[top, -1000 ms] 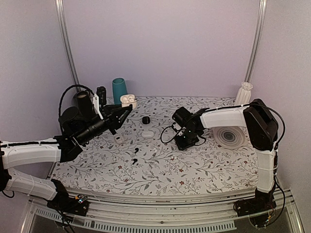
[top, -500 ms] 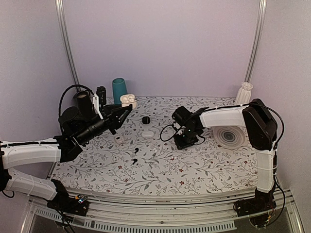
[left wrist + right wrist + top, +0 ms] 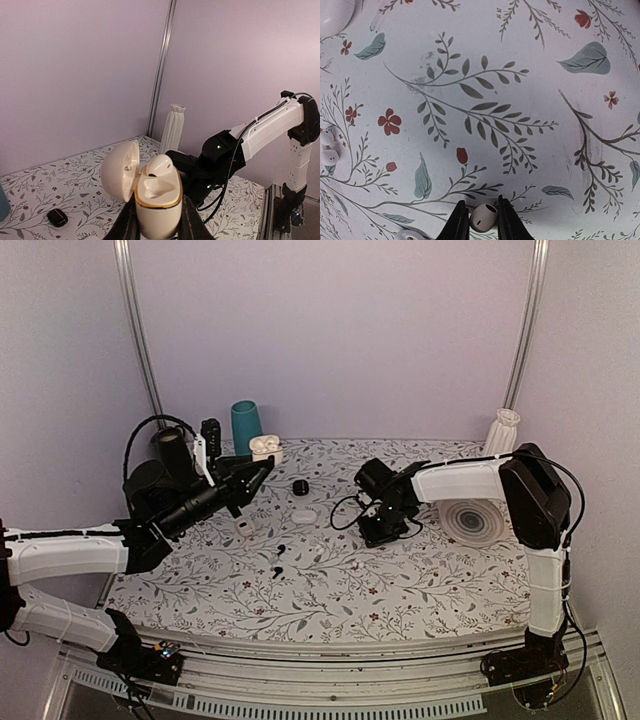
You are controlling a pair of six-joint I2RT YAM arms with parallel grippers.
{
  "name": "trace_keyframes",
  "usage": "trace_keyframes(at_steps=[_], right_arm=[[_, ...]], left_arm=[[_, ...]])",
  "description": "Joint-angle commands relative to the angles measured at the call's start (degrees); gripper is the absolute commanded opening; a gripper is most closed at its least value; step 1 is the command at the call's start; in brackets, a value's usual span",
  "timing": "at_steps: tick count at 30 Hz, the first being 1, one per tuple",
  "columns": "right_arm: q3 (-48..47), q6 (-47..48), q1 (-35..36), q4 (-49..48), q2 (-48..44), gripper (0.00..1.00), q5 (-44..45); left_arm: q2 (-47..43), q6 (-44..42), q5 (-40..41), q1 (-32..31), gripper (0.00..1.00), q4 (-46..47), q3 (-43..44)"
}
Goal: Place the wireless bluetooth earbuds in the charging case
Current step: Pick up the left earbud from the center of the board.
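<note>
The case [image 3: 155, 200] in my left gripper [image 3: 155, 222] is smooth, glossy white plastic, with a shiny gold-coloured band round its rim. The seated bud [image 3: 161, 165] has the same gloss. The loose bud [image 3: 483, 218] in my right gripper [image 3: 481, 225] is smooth white plastic too, and the fingers [image 3: 459, 226] are matt black. The table [image 3: 520, 75] wears a matt floral print, faintly scuffed. The far posts [image 3: 139, 330] look like dull metal. The black pebble [image 3: 57, 216] shines.

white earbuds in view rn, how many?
3 sure: earbud seated in the open charging case in the left pincer, earbud in the right pincer, earbud on the mat at that wrist view's left edge. Cropped white bits may be more.
</note>
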State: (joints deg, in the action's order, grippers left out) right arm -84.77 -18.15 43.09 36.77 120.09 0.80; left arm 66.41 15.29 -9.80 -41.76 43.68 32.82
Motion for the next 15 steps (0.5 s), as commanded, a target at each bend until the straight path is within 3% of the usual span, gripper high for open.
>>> trace_keyframes(at_steps=[1,5,15], right_arm=[[1.78,-1.21,-0.23,-0.77,0.91,0.20,-1.03],[4.02,-2.49,-0.77,-3.78,-0.58,0.15,-3.23],[9.53,-8.32,-2.23,-13.70,-7.09,0.14,-7.73]], left_arm=[[0.80,0.60,-0.64,0.38,0.00,2.19,0.05],[0.99,0.62,-0.57,0.38,0.00,2.37,-0.10],[3.52,-0.27,-0.23,0.33,0.00,5.18,-0.14]])
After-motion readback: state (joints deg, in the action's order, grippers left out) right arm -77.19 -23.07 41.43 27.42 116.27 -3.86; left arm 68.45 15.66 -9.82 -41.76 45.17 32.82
